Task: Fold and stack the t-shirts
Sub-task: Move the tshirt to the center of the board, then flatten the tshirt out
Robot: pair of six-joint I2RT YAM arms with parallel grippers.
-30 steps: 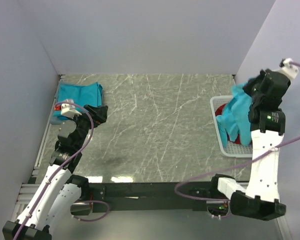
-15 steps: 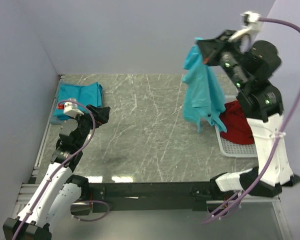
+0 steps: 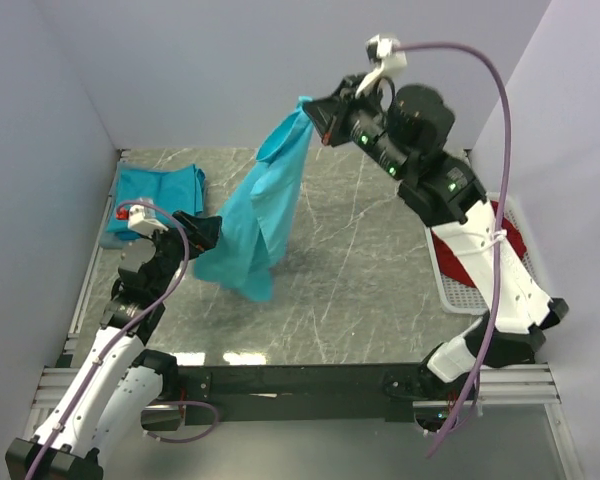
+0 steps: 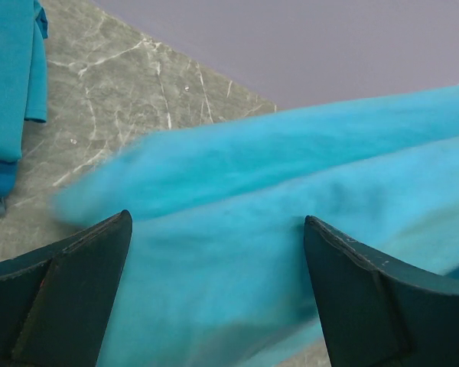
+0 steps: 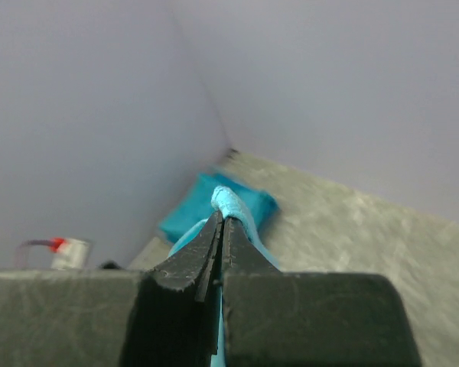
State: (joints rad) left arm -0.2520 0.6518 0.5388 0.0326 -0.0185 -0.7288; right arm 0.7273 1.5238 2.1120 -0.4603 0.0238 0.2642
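Note:
A turquoise t-shirt (image 3: 265,215) hangs unfolded in the air over the left-middle of the table, its lower end close above the marble top. My right gripper (image 3: 310,108) is shut on its top edge, high up; in the right wrist view a small bunch of the cloth (image 5: 229,200) sticks out past the closed tips (image 5: 222,218). My left gripper (image 3: 208,230) stands open low at the left, and the hanging cloth (image 4: 291,199) fills the space in front of its wide-apart fingers (image 4: 76,283) without being gripped. A folded t-shirt (image 3: 160,187) lies in the far left corner.
A white basket (image 3: 450,290) stands at the table's right edge with red cloth (image 3: 500,235) in it, partly behind my right arm. Grey walls close in the left, back and right. The folded shirt (image 4: 11,76) lies just left of my left gripper.
My right arm has lifted the t-shirt out of the basket and swung it leftward across the table to hang beside my left gripper. The left arm has stayed put.

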